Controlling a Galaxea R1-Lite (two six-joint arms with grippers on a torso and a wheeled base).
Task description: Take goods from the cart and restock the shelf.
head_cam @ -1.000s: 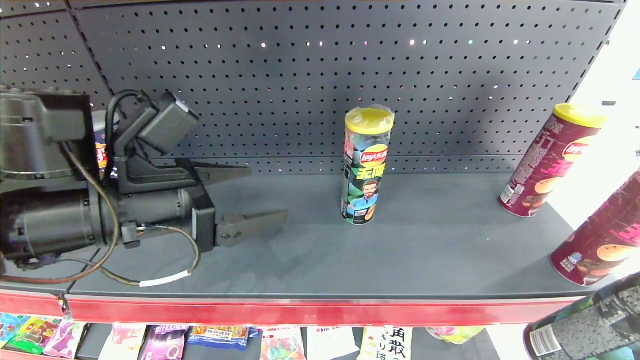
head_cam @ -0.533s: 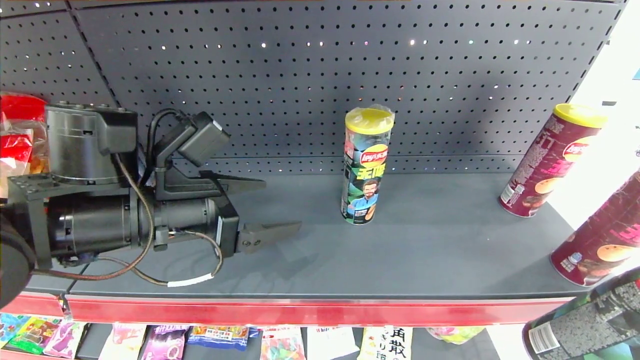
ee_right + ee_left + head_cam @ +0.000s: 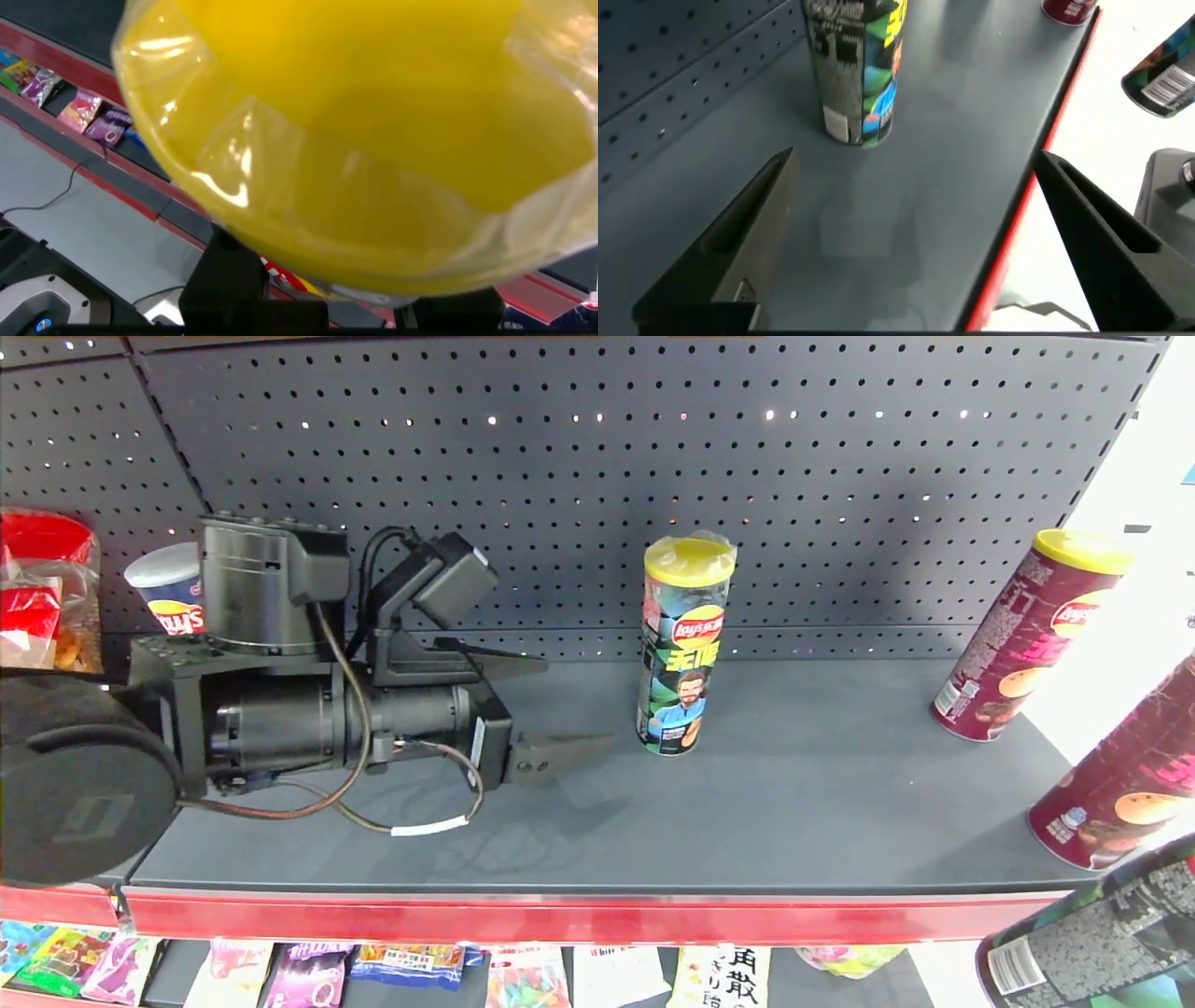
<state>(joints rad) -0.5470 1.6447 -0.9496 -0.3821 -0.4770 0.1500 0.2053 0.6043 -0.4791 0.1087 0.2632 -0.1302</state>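
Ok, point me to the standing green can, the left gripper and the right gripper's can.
standing green can point(image 3: 684, 658): head view, mid-label.
left gripper point(image 3: 579, 701): head view, between its fingertips.
held can point(image 3: 1102, 933): head view, patterned side wall.

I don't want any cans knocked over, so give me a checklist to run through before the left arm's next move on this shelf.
1. Left end effector open: ok, jaws wide apart.
2. Green can upright on the shelf: ok.
3. Left end effector clear of the green can: ok, not touching.
4. Maroon cans well away from the green can: ok, at the shelf's right end.
5. Right end effector holding the yellow-lidded can securely: cannot tell; the lid blocks the view of the grip.
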